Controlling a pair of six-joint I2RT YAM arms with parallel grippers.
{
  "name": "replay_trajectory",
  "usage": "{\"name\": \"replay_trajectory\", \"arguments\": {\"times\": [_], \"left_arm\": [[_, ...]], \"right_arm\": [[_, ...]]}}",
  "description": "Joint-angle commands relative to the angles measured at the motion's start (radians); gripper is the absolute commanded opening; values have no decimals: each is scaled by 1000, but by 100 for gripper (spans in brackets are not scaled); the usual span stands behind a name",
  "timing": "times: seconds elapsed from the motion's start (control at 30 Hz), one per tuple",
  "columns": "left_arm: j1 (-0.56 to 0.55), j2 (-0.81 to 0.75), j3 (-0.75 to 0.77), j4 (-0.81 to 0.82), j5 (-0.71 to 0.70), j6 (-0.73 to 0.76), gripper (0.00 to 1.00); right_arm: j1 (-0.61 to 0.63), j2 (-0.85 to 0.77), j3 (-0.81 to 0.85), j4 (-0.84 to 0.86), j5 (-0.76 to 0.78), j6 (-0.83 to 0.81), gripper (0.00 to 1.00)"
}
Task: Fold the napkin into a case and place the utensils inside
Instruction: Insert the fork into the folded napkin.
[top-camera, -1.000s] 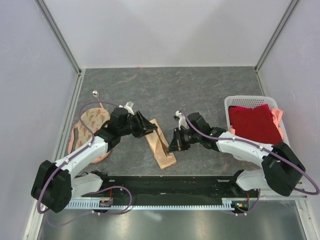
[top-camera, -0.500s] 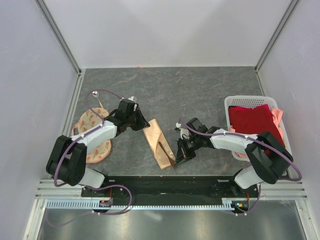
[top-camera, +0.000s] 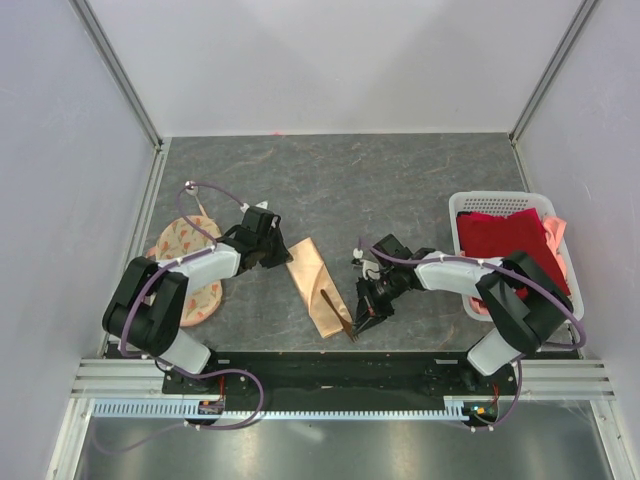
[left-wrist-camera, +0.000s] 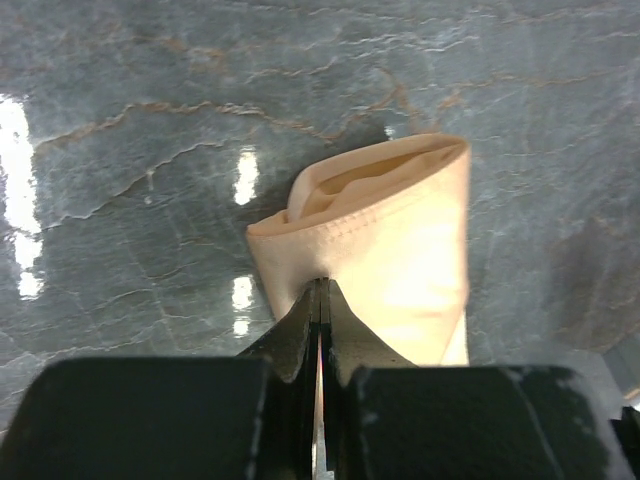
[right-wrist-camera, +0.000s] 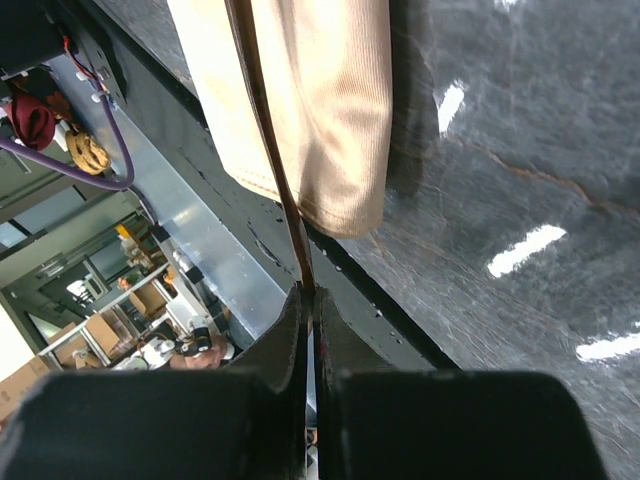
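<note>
The napkin, folded into a narrow peach case (top-camera: 316, 283), lies slantwise on the table between the arms. My left gripper (top-camera: 284, 254) is shut on the case's far-end edge; the left wrist view shows the pinch (left-wrist-camera: 320, 284) just below the case's open mouth (left-wrist-camera: 375, 172). My right gripper (top-camera: 358, 323) is shut on the thin brown fork (top-camera: 337, 311), which slants over the case's near end. In the right wrist view the fork (right-wrist-camera: 268, 140) runs from the gripper (right-wrist-camera: 310, 292) across the cloth (right-wrist-camera: 330, 100). The silver spoon (top-camera: 189, 187) lies far left, partly behind a cable.
A white lattice basket (top-camera: 500, 199) with dark red cloth (top-camera: 510, 246) stands at the right. A round cream printed cloth (top-camera: 187, 268) lies under the left arm. The black base rail (top-camera: 330, 368) runs just past the case's near end.
My left gripper has closed onto the case's far edge and its arm has drawn back left. The right gripper has slid toward the near edge with the fork.
</note>
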Motion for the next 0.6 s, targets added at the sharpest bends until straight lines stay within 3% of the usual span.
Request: {"name": "replay_trajectory", "arguments": {"times": [0.0, 0.57], "left_arm": [[-4, 20, -9, 53, -38, 39, 2], [-12, 22, -28, 73, -22, 10, 2]], "right_arm": [[-5, 39, 72, -30, -28, -16, 0], [-11, 156, 199, -12, -25, 27, 0]]}}
